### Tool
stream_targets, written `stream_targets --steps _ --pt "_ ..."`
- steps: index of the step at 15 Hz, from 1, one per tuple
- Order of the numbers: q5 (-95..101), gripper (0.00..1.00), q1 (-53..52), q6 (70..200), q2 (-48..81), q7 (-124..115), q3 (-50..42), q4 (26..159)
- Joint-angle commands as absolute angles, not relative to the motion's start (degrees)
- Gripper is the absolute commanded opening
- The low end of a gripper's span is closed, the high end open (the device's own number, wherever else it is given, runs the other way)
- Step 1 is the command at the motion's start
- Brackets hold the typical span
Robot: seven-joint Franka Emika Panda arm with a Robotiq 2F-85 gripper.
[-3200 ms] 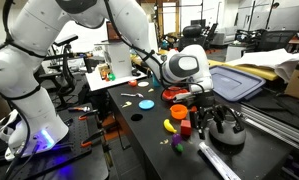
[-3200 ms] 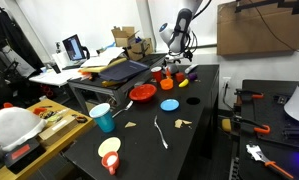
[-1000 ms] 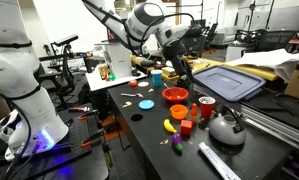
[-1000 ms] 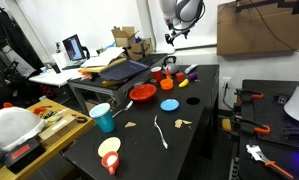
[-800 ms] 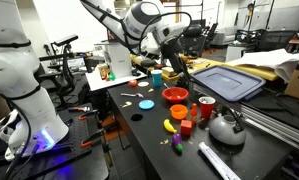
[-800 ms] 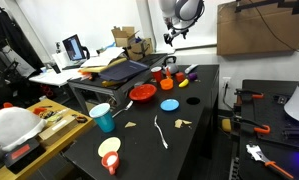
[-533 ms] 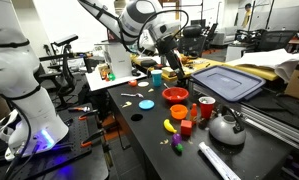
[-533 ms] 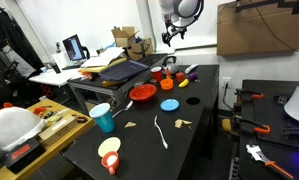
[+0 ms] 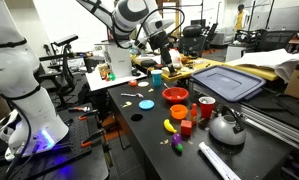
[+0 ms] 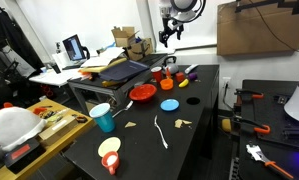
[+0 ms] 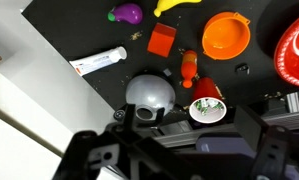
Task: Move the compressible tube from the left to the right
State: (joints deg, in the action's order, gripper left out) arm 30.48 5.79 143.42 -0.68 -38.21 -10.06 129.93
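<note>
compressible tube (image 9: 219, 162) flat, pincer (image 9: 170, 60) high, well apart

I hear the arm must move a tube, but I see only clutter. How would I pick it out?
Start at the long black table and find the round silver kettle at its near end. In front of the kettle, by the table's edge, lies the long, slim white soft tube. Unlike the small red block and small yellow toy, it alone is long and white.
</note>
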Motion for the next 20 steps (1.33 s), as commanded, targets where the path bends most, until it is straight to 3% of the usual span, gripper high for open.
stream_targets --steps 1,15,20 --pt "25.26 1.00 5.82 140.74 -3.66 -30.64 -7.99 131.65" --pt "18.95 1.00 3.93 130.80 -3.86 -18.52 -3.03 129.71" --pt "15.32 1.00 2.59 121.28 -4.58 -13.13 -1.88 126.48"
